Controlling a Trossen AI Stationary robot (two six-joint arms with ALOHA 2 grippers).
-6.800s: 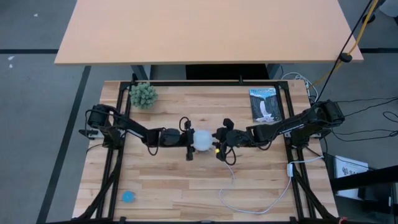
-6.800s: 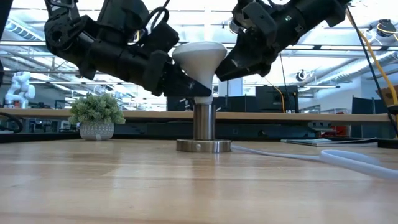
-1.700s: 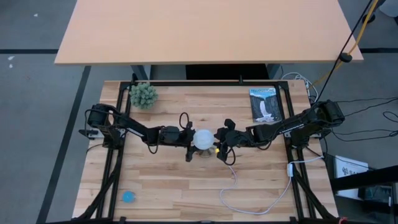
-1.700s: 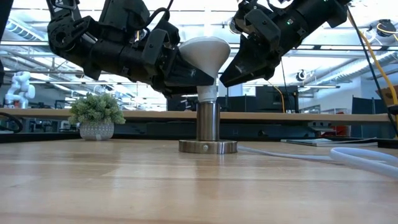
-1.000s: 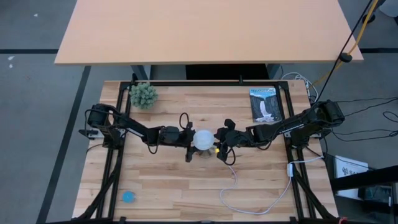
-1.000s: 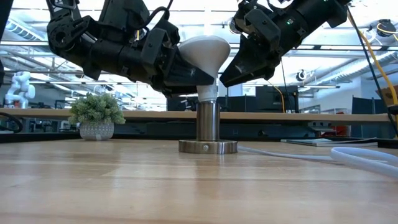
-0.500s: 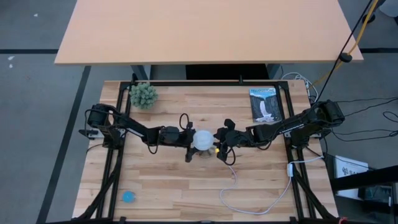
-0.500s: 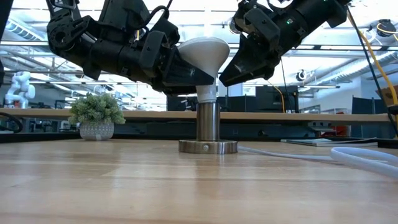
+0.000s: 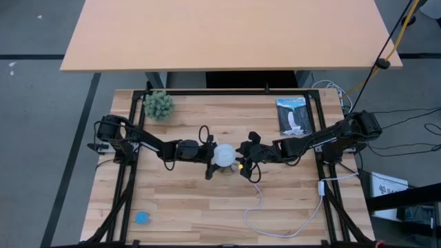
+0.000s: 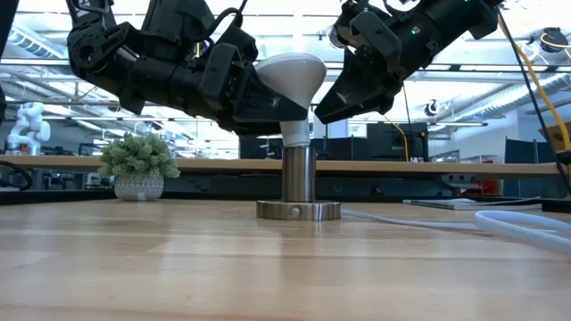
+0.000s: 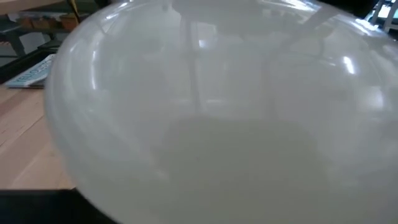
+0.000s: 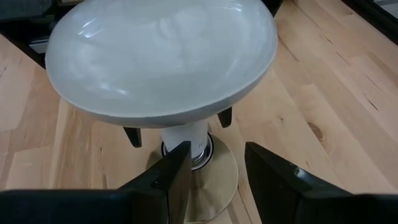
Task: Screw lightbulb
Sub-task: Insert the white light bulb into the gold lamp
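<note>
The lightbulb (image 10: 288,76) stands upright in the silvery socket (image 10: 298,183) at the table's (image 9: 200,207) middle. The left gripper (image 9: 210,156) brackets its globe, grip unclear. The right gripper (image 12: 214,171) hovers just beside, fingers parted and empty. Beyond sits a potted plant (image 10: 138,166).

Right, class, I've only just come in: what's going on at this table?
Two robot arms meet at mid-table over a lightbulb standing upright in a metal socket. The left gripper reaches around the bulb's neck. The right gripper, jaws open, sits close beside the bulb without holding it.
</note>
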